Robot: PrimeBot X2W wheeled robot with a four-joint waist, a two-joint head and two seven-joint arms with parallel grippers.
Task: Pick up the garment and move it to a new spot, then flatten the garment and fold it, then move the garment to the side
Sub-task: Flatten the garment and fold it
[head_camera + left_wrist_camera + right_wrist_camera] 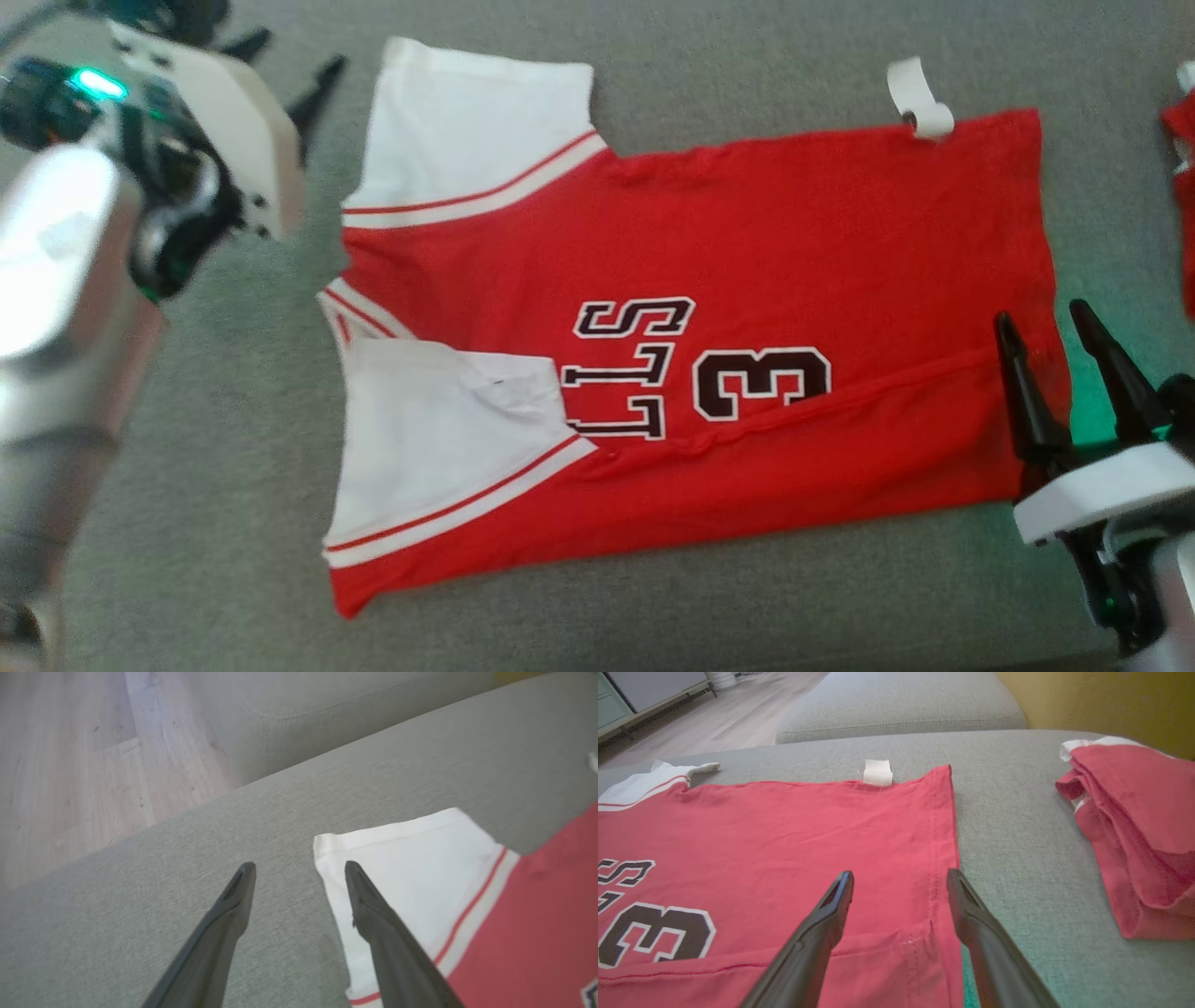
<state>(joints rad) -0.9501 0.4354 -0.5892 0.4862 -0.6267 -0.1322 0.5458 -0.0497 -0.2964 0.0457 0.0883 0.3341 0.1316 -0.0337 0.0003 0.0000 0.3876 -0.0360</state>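
The garment is a red jersey with white sleeves and black lettering. It lies spread on the grey cushion, and its near long edge is folded over the body. My left gripper hovers open and empty just off the far sleeve's corner. In the left wrist view that gripper straddles the edge of the white sleeve, one finger over the sleeve and the other over cushion. My right gripper stands open and empty over the hem end. The right wrist view has this gripper above the red hem.
A second red garment lies bundled on the cushion to the right, also seen at the head view's edge. A white tag sticks out from the jersey's far edge. Wooden floor lies beyond the cushion's left edge. Another cushion sits behind.
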